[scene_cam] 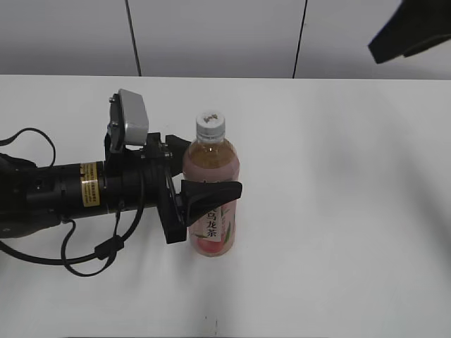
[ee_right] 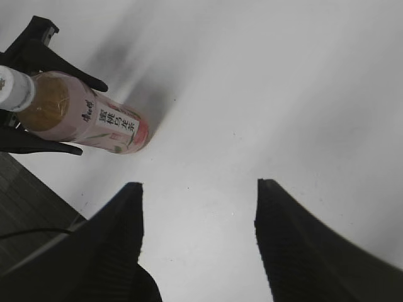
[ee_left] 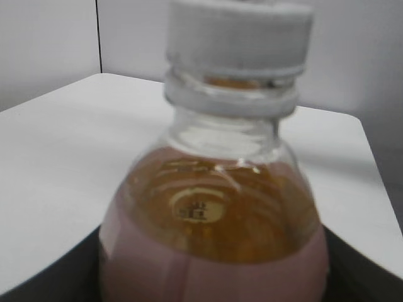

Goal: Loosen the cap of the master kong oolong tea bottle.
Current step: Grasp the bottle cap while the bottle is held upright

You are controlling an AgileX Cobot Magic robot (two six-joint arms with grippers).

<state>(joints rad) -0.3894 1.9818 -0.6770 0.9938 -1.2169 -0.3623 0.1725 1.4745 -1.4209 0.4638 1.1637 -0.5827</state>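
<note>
The master kong oolong tea bottle (scene_cam: 213, 211) stands upright on the white table, pale amber tea inside and a pink-and-white label with black characters. Its white ribbed cap (scene_cam: 210, 124) sits on the neck. My left gripper (scene_cam: 208, 184) is shut on the bottle's body, black fingers on both sides. In the left wrist view the bottle (ee_left: 214, 226) fills the frame with the cap (ee_left: 238, 34) on top. My right gripper (ee_right: 198, 192) is open and empty, high above the table; the bottle (ee_right: 88, 119) and cap (ee_right: 14, 88) show at its upper left.
The white table (scene_cam: 338, 211) runs to a grey panelled wall at the back. The left arm's black body and cables (scene_cam: 42, 197) lie across the left of the table. The right arm's dark part (scene_cam: 412, 32) hangs at the top right corner.
</note>
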